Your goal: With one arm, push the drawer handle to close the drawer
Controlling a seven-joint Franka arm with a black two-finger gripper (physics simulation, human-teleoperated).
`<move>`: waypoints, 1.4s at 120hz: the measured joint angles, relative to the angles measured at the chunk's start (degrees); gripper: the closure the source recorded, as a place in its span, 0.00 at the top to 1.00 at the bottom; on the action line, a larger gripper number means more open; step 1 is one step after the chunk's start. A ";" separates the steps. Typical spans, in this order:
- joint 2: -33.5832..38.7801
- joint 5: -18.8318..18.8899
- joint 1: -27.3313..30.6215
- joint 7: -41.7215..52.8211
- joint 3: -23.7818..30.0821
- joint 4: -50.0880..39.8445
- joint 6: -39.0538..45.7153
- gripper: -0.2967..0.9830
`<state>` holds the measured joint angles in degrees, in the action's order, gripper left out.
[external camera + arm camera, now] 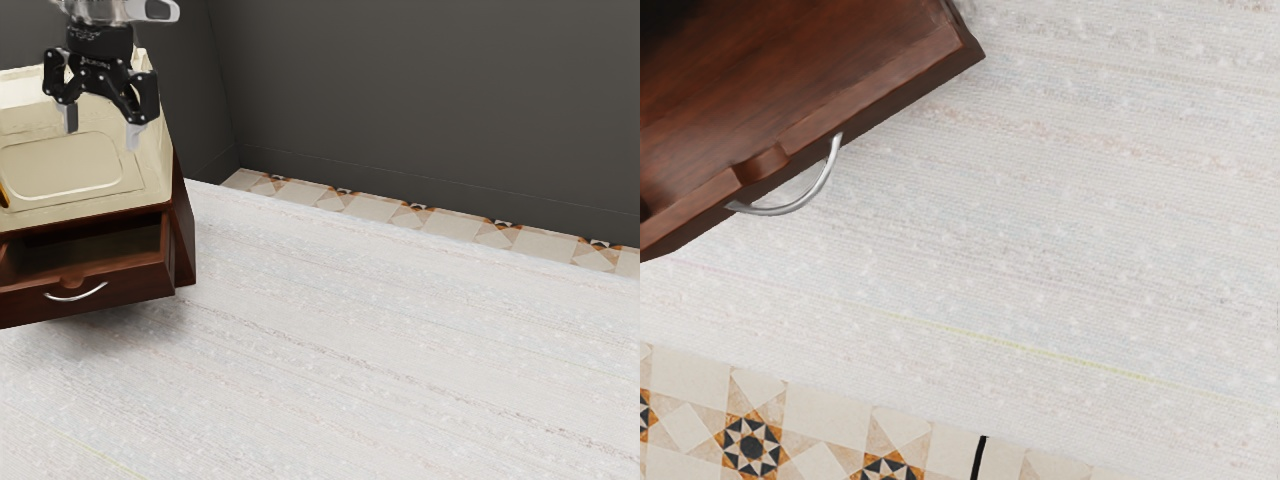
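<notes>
One wooden drawer (140, 285) is standing open below the cream-coloured boxy object (72, 168), its curved metal handle (78, 296) facing outward. We are holding our hand (102, 126) wide, with nothing in it, above and well apart from that handle. If we are descending before clearing the front panel, we are risking a fingertip dropping inside the drawer or clipping the cream object. With the fingers spread, we may be straddling the thin handle, slipping off or snagging it. Pushing off-centre could be skewing the drawer; pushing too hard could be sliding the cabinet (184, 232).
</notes>
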<state>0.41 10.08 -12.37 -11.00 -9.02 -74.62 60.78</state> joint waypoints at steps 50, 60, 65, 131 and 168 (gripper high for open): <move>-0.89 -2.40 13.66 -8.44 7.13 -3.22 13.30 0.77; -0.06 -2.47 28.48 -10.07 20.79 -4.82 14.03 0.77; 6.63 -2.70 32.33 -10.89 22.73 -14.16 16.44 0.77; 34.04 -11.97 36.74 -18.78 16.80 -71.35 50.24 0.23; 30.76 -7.25 36.98 -19.39 12.72 -76.55 64.62 0.17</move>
<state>31.17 2.83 24.61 -30.38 3.70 -151.17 125.40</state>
